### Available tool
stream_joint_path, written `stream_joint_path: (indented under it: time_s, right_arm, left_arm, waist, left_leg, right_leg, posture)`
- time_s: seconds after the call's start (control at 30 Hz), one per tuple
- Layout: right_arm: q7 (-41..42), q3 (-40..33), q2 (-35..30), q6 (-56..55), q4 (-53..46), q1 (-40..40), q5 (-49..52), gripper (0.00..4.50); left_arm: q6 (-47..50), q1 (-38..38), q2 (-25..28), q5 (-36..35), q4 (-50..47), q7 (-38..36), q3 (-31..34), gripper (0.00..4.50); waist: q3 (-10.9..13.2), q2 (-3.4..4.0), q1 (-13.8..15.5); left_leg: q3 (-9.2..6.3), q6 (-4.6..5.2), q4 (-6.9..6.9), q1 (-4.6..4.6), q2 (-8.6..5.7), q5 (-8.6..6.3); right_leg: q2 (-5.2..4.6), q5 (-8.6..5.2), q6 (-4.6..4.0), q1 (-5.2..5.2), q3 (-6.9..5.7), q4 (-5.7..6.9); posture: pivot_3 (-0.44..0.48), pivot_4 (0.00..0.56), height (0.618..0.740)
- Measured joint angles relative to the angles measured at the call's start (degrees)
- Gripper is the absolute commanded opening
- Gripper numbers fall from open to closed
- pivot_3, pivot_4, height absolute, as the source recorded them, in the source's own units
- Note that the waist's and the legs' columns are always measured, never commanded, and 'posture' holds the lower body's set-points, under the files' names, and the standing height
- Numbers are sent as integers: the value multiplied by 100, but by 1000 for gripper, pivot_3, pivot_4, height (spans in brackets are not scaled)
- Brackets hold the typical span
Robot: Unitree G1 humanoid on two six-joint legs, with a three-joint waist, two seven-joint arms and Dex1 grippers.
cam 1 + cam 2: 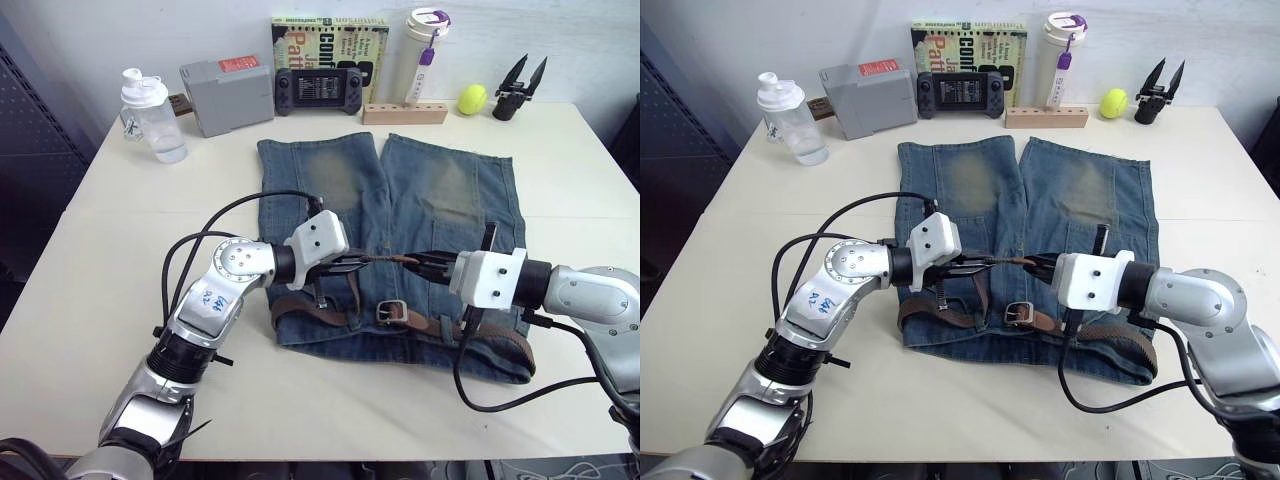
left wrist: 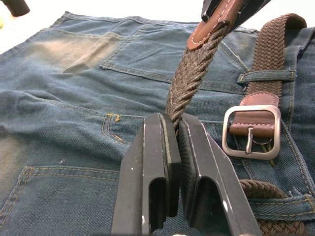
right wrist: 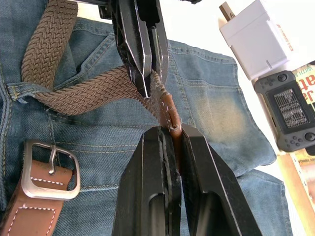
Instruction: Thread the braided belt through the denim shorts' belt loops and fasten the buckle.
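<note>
Across the middle of the table (image 1: 90,300) lie the denim shorts (image 1: 420,200), legs pointing toward the far wall and waistband toward the near edge. Along that waistband runs the braided belt (image 1: 500,340), its long axis going side to side, passing under a belt loop (image 2: 268,75) just beside the buckle (image 1: 390,312). That buckle lies flat on the denim near the waistband's middle, its prong resting across the frame.

Above the shorts, the belt's free end is lifted off the cloth and stretched level between the two arms. Its leather tip (image 3: 170,113) points to the robot's right. The left claw (image 1: 352,266) is clamped on the woven part a little behind the tip, the strap squeezed between its two black fingers (image 2: 157,162). The right claw (image 1: 425,262) is pinched shut on the leather tip itself, facing the left one, the two almost nose to nose.

Along the far edge stand a clear bottle (image 1: 150,115), a grey box (image 1: 225,95), a handheld game console (image 1: 315,90), a book (image 1: 330,45), a white tumbler (image 1: 422,55) and a yellow ball (image 1: 472,98).
</note>
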Motion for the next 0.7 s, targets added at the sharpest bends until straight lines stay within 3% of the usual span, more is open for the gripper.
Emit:
stream_joint_path:
  time_s: [0.13, 0.27, 0.43, 0.47, 0.7]
  right_arm:
    - [-61, -1, 0, 521, -159, -4, 183, 0]
    - [-201, -135, 34, 1191, -382, 97, 478, 1702]
    - [-372, -755, 34, 2084, -722, 949, 796, 4191]
    - [-372, -824, 31, 2195, -810, 1138, 842, 4417]
    - [-705, -477, 131, 2377, -1304, 2020, 637, 4417]
  left_arm:
    - [150, 61, -59, 1, -82, 142, 12, 51]
    - [309, 158, -67, 10, -269, 329, 42, 0]
    - [522, 309, -52, 7, -379, 543, 140, 0]
    - [545, 298, -48, 3, -383, 559, 182, 0]
    - [625, -13, -77, -35, -375, 571, 290, 0]
  waist:
    - [0, 0, 1]
    - [0, 0, 4]
    - [0, 0, 38]
    - [0, 0, 35]
    - [0, 0, 6]
  left_leg:
    - [-1, 0, 0, 0, 0, 0]
    - [-4, 0, -1, 0, 1, 0]
    - [-4, 0, 1, -3, -2, 0]
    - [-4, 0, 0, -2, -2, 0]
    - [-3, 0, -3, 3, -1, 0]
  right_leg:
    - [0, 0, 0, 0, 0, 1]
    - [0, 0, 0, 0, 0, 1]
    - [-2, 0, 0, 0, 2, 0]
    - [-1, 0, 0, 0, 3, 1]
    - [0, 0, 0, 0, 7, 1]
  posture:
    - [0, 150, 731]
    - [0, 150, 731]
    - [0, 150, 731]
    - [0, 150, 731]
    - [0, 150, 731]
